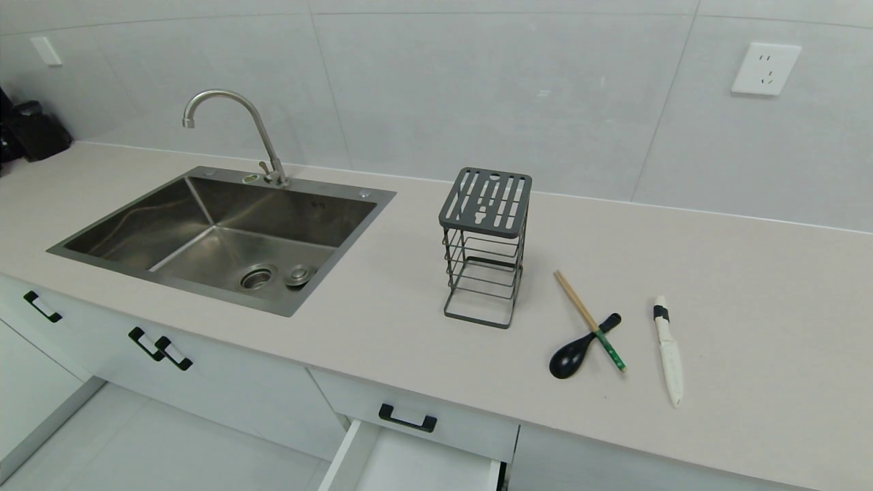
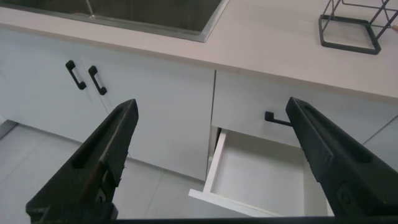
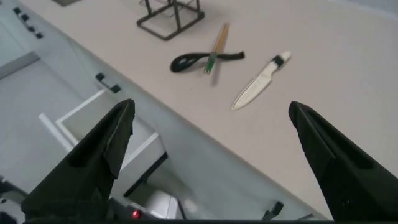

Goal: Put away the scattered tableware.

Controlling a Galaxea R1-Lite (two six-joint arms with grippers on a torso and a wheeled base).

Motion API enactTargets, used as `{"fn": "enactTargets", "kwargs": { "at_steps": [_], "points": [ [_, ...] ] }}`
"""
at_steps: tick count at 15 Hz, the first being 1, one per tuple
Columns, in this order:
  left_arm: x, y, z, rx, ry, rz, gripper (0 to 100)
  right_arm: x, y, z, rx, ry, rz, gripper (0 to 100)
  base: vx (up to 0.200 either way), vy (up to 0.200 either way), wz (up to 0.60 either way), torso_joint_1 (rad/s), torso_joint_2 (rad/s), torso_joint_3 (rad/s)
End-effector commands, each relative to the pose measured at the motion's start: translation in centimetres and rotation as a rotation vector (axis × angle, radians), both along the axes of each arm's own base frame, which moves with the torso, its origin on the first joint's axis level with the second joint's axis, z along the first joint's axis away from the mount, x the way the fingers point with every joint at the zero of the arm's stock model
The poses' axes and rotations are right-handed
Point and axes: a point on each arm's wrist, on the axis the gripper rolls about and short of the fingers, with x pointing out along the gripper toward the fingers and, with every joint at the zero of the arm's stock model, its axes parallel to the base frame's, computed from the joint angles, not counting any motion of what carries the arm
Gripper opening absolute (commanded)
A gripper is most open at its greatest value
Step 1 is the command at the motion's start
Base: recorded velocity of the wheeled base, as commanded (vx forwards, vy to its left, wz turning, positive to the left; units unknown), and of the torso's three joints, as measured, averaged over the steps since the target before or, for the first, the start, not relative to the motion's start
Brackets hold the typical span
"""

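A black spoon [image 1: 580,348] [image 3: 202,60] lies on the counter right of the dark wire cutlery rack [image 1: 485,244] [image 3: 170,15] [image 2: 353,25]. Wooden chopsticks with green tips [image 1: 590,319] [image 3: 216,47] lie across its handle. A white knife with a black band [image 1: 668,350] [image 3: 260,80] lies further right. My left gripper [image 2: 214,158] is open, held in front of the cabinets below the counter edge. My right gripper [image 3: 211,155] is open, held off the counter's front edge, well short of the tableware.
A steel sink [image 1: 225,232] with a faucet [image 1: 242,129] sits at the left of the counter [image 1: 750,286]. Under the counter a white drawer [image 1: 416,464] [image 2: 261,177] [image 3: 99,127] stands pulled out. Cabinet doors have black handles [image 1: 160,348] [image 2: 84,76].
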Motion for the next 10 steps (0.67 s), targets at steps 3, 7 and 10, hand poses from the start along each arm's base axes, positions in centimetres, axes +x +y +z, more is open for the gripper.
{"fn": "enactTargets", "kwargs": {
  "at_steps": [3, 7, 10],
  "points": [
    [0.0, 0.0, 0.0, -0.001, 0.001, 0.002, 100, 4.5, 0.7, 1.5, -0.041, 0.173, 0.048, 100, 0.000, 0.000, 0.00, 0.000, 0.00, 0.000],
    [0.0, 0.0, 0.0, -0.001, 0.001, 0.002, 100, 7.1, 1.1, 1.4, -0.053, 0.232, 0.050, 100, 0.000, 0.000, 0.00, 0.000, 0.00, 0.000],
    [0.0, 0.0, 0.0, -0.001, 0.001, 0.000, 100, 8.4, 1.3, 1.0, -0.084, 0.261, 0.061, 100, 0.000, 0.000, 0.00, 0.000, 0.00, 0.000]
  ]
}}
